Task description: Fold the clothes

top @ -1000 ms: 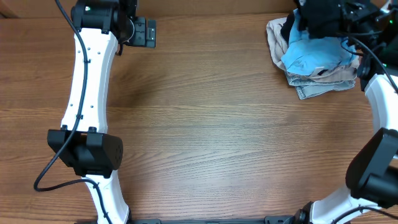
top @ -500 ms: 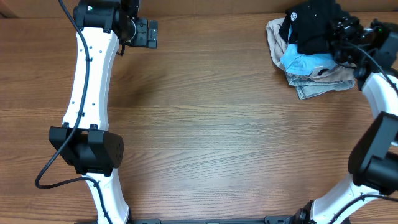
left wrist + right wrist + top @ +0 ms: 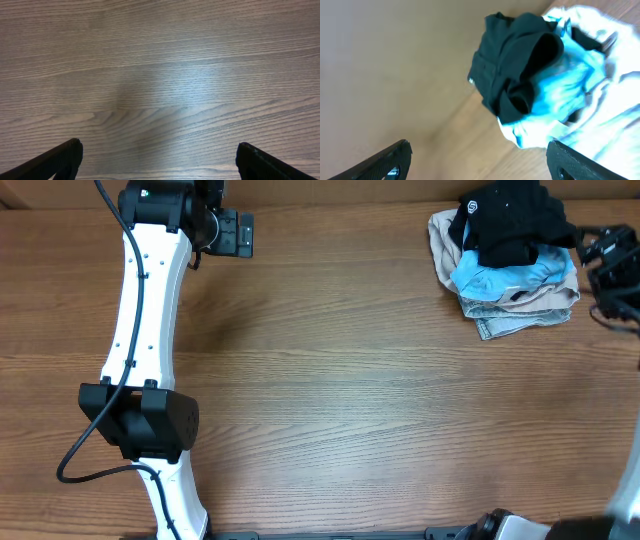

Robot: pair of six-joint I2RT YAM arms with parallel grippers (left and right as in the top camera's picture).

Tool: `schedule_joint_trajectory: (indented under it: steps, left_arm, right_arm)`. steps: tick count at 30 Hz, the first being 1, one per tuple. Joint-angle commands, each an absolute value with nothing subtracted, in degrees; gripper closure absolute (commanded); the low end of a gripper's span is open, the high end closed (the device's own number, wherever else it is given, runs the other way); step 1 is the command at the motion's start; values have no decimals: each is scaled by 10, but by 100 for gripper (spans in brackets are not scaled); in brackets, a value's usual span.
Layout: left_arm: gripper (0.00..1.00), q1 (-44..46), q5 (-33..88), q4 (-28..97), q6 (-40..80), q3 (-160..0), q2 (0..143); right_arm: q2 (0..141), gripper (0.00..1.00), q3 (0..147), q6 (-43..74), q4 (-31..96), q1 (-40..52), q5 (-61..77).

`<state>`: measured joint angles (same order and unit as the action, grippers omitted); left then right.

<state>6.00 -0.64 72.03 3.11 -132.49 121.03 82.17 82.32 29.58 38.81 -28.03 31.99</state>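
Note:
The clothes, a limp black garment [image 3: 505, 220] with a small white logo, lie bunched on top of a pile at the table's far right. In the right wrist view the black garment [image 3: 515, 75] rests on a light blue shirt [image 3: 560, 100]. My right gripper [image 3: 602, 268] stands open just right of the pile, apart from it, and its jaws [image 3: 480, 157] hold nothing. At the far left my left gripper [image 3: 238, 232] hangs open, its fingers [image 3: 60, 160] spread wide above bare wood.
Under the black garment lie the light blue shirt [image 3: 510, 275] and beige folded garments [image 3: 525, 310]. The wooden table [image 3: 340, 380] stretches between the two arms. The left arm's white links [image 3: 140, 330] run along the left side.
My right gripper has opened, let go of the black garment and drawn back to the right. The garment now lies on the pile. The left arm has not moved.

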Motion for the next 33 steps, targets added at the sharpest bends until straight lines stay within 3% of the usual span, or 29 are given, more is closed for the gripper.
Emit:
schedule_joint_trajectory:
  steps: [1,5,7,15,33]
  left_arm:
    - [0,64,-6,720,43,-1332,1215]
    - [0,64,-6,720,43,-1332,1215]
    - [0,64,-6,720,43,-1332,1215]
    - [0,64,-6,720,43,-1332,1215]
    - [0,64,-6,720,43,-1332,1215]
  right_arm:
    - [749,10,833,166,443,-277,296]
    - [674,9,833,131,563,-266,296]
    - [644,0,833,128,624,-262,296]
    - [583,0,833,128,824,-263,283]
    - [589,0,832,128,832,-259,252]
